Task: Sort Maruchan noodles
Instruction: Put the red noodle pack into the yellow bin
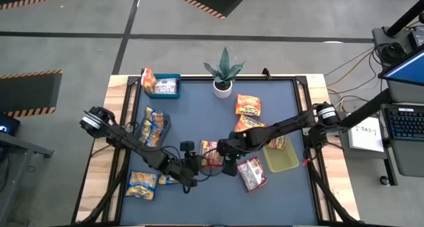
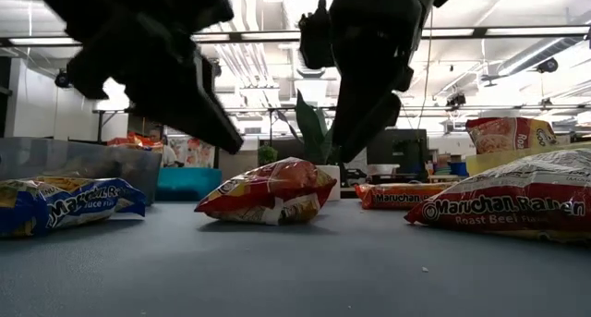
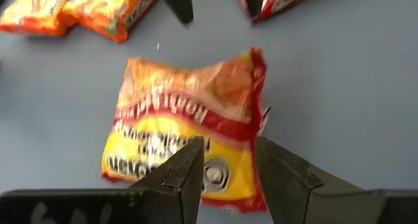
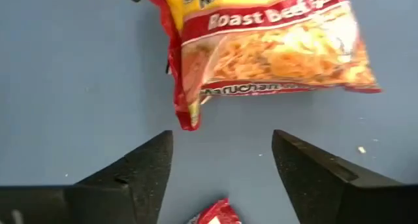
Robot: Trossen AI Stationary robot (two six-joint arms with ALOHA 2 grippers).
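An orange-red and yellow Maruchan packet (image 1: 211, 154) (image 2: 272, 192) lies flat on the blue-grey table top between my two grippers. My left gripper (image 1: 196, 166) (image 3: 228, 145) hangs open just above its near end, one finger over each side, touching nothing. My right gripper (image 1: 222, 154) (image 4: 222, 136) stands open a little above and to the right of the same packet (image 4: 261, 48), also clear of it. More packets lie around: a red-and-white one (image 1: 252, 174), orange ones (image 1: 248, 106) and yellow-and-blue ones (image 1: 154, 124) (image 1: 142, 184).
A yellow-green bin (image 1: 281, 157) stands right of the grippers with a packet at its rim. A blue bin (image 1: 163, 87) holding packets sits at the far left. A small potted plant (image 1: 223, 75) is at the far edge. Bare table top lies along the near edge.
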